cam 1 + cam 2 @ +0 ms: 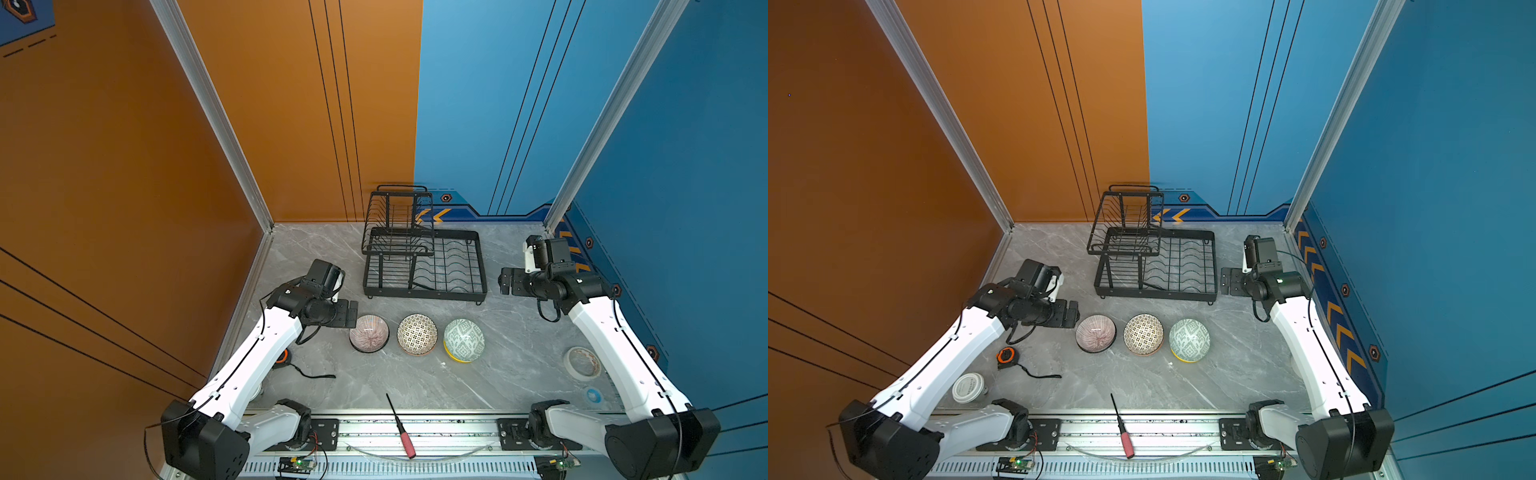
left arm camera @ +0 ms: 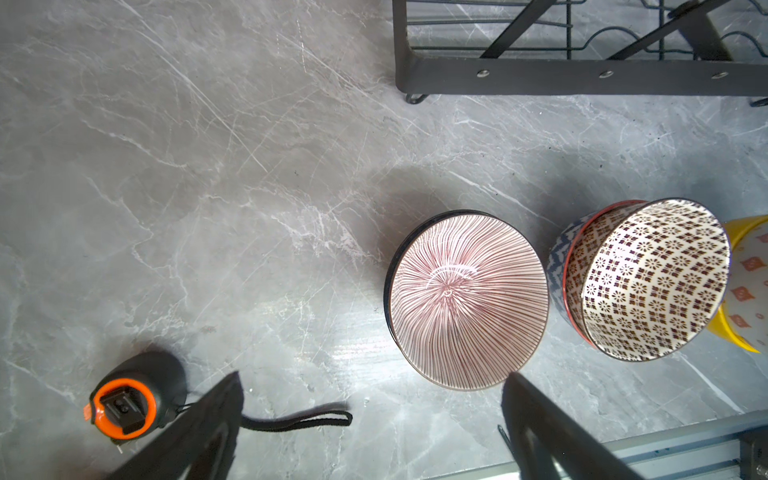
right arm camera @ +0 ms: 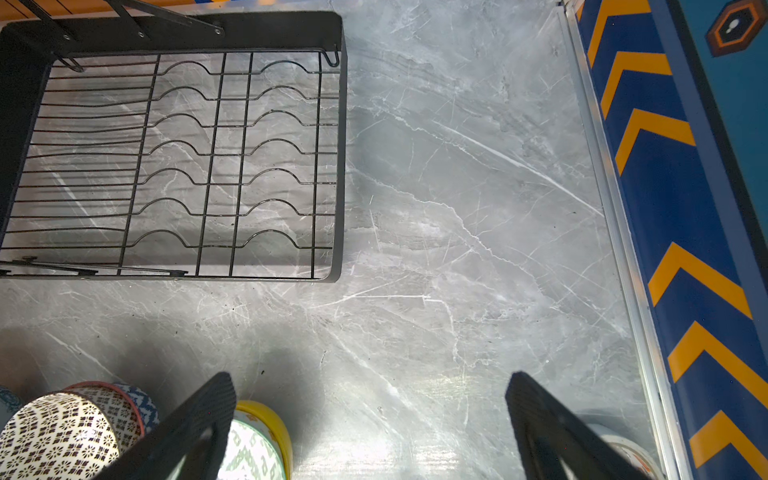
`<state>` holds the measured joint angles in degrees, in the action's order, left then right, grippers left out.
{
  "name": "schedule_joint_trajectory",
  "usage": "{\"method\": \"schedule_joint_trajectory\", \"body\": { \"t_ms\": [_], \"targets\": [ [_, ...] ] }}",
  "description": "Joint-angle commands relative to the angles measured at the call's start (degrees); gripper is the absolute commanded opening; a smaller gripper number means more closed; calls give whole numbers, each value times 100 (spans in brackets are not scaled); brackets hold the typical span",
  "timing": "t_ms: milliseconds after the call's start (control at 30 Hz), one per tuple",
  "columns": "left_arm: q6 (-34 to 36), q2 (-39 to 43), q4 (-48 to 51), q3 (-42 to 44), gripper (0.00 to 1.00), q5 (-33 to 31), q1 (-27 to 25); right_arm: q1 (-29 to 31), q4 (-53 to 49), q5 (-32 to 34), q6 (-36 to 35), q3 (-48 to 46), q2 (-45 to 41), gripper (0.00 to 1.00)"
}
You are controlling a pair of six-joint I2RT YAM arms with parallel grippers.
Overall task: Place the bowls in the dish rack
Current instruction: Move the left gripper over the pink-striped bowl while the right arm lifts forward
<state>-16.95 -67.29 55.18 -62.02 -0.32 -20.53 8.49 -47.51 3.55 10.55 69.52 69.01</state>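
Tools: left tool [image 1: 353, 312] spread wide, holds nothing, tip at edge of pink bowl [image 1: 369, 333]; whether it touches, cannot tell. Right tool [image 1: 503, 282] spread wide too, holds nothing, near right end of rack [image 1: 424, 266], apart from it.

Count: one rack; three bowl piles in row on bench [image 1: 511, 332], in front of rack, not touching it. Tops are pink bowl, dotted bowl [image 1: 417, 334], green bowl [image 1: 464, 340].

Lower bowls mostly hidden. Left wrist view shows orange rim and blue pattern under dotted bowl, yellow under green bowl. Bowl total unclear.
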Motion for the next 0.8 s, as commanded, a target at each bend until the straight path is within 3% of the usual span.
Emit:
{"method": "schedule_joint_trajectory", "body": {
  "t_ms": [0,533,767],
  "targets": [
    [-72,54,134,71,98,53,-62,59,18,-52,-61,-43,33,100],
    [-357,-18,121,463,100,420,-149,99,18,-111,-93,26,188,100],
    [-714,-129,-276,758,83,349,-194,148,30,-74,-118,45,243,100]
  ]
}}
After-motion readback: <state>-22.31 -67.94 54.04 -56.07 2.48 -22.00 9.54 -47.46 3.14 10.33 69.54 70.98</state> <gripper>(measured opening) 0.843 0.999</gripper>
